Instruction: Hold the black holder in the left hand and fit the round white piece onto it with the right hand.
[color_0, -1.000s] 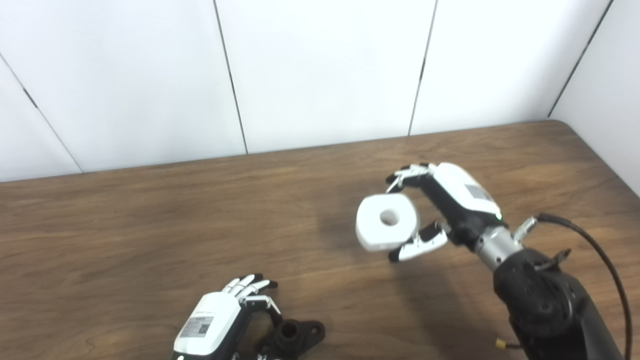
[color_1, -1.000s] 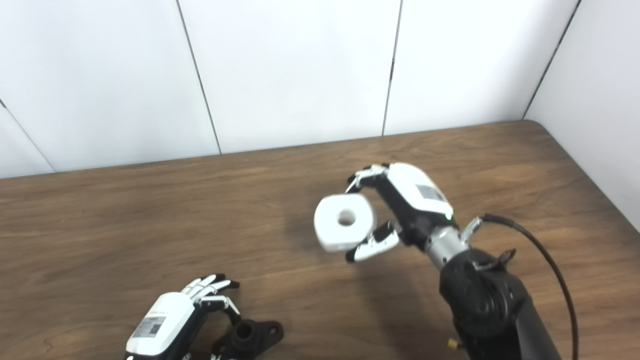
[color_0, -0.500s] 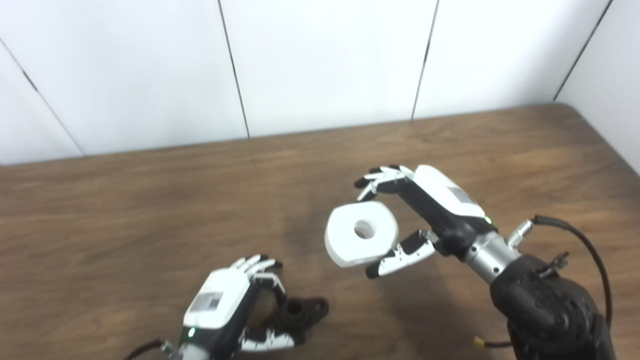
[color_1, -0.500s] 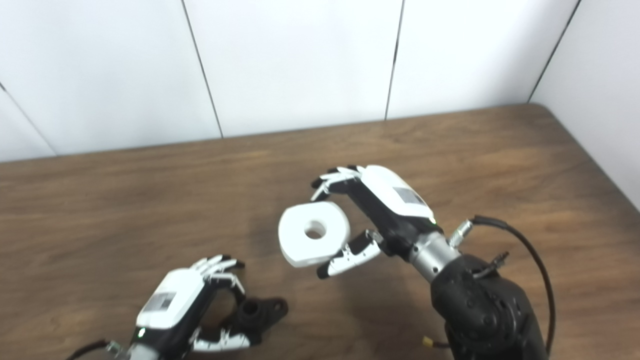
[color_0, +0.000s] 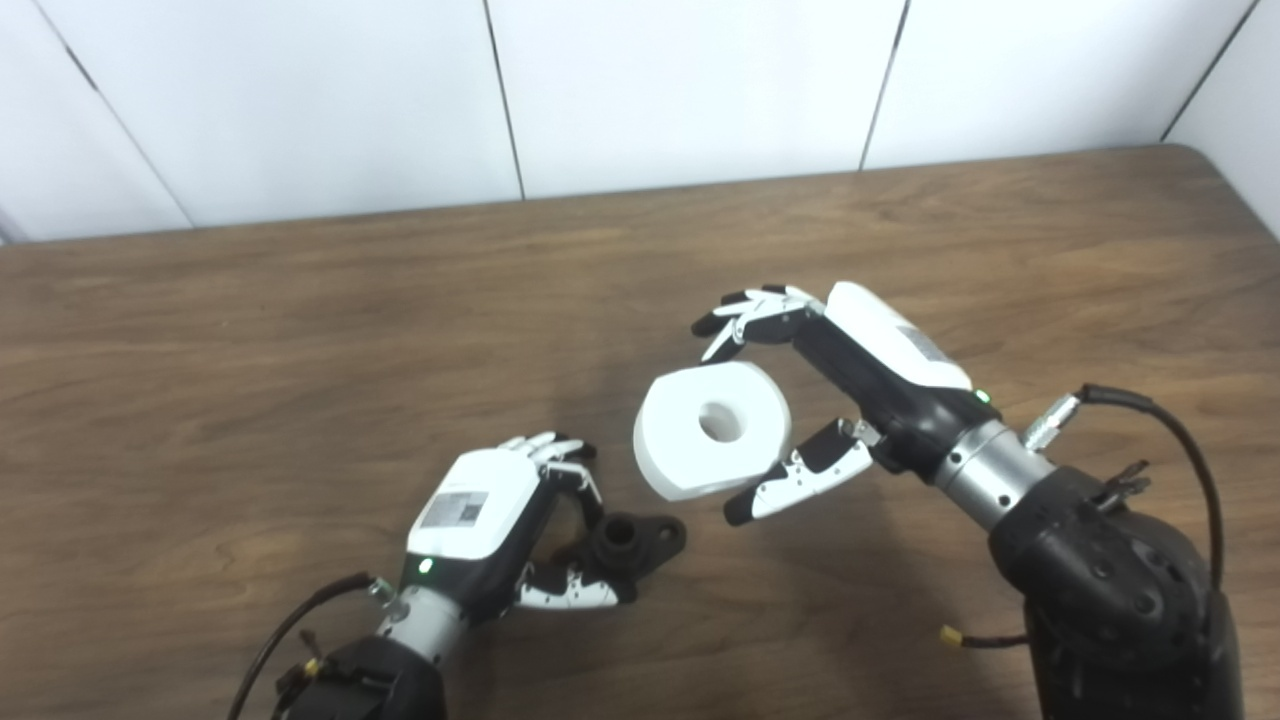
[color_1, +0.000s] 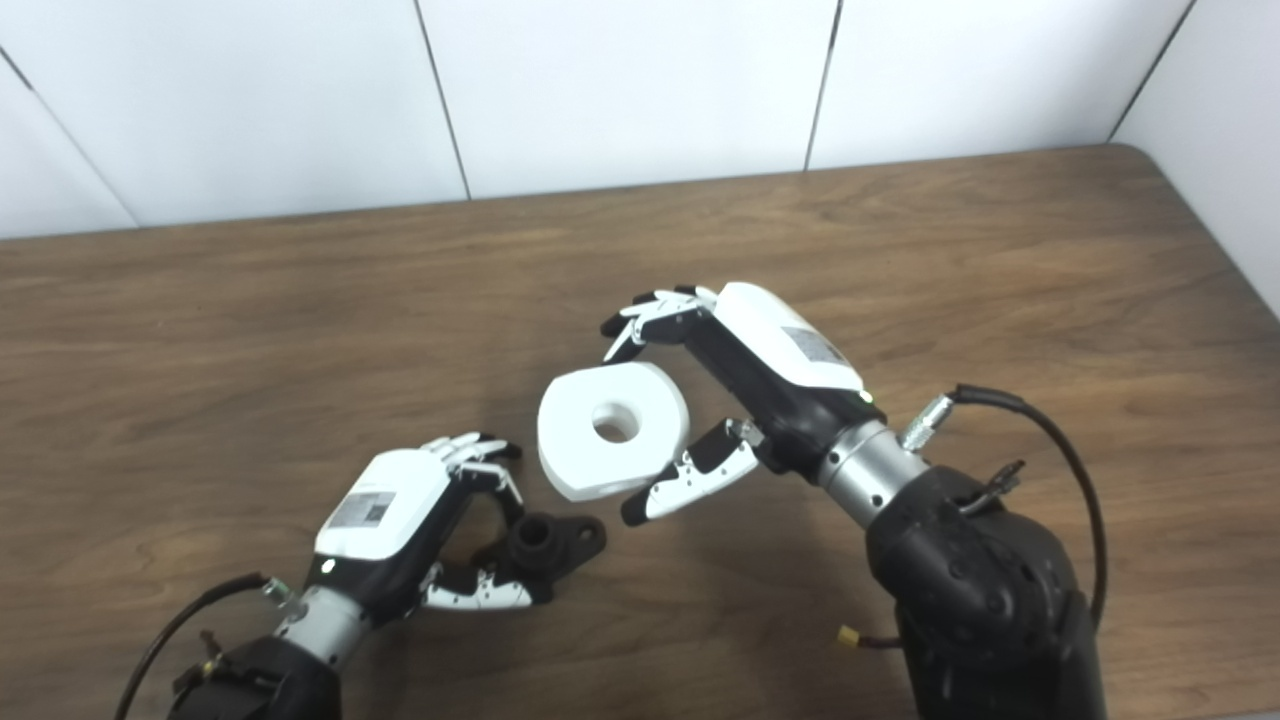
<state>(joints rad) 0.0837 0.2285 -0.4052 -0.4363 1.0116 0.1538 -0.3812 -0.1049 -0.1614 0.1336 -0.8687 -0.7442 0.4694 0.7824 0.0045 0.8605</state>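
Observation:
The black holder (color_0: 628, 540), with a round socket and a flat flange, sits on the wooden table (color_0: 250, 330) near its front. My left hand (color_0: 490, 515) is beside the black holder, fingers partly curled. The round white piece (color_0: 712, 428), a thick ring with a centre hole, hangs in the air just up and right of the holder. My right hand (color_0: 845, 375) is shut on it, fingers above its far rim and thumb below its near rim. A small gap separates the white piece from the holder.
White wall panels (color_0: 700, 90) close off the far side of the table. The table's right edge (color_1: 1225, 255) runs along a side wall. A black cable (color_0: 1180, 450) loops off my right forearm.
The camera has tilted down, shifting the whole picture. My right hand has carried the white piece left and down toward the holder. The holder has stayed in place on the table.

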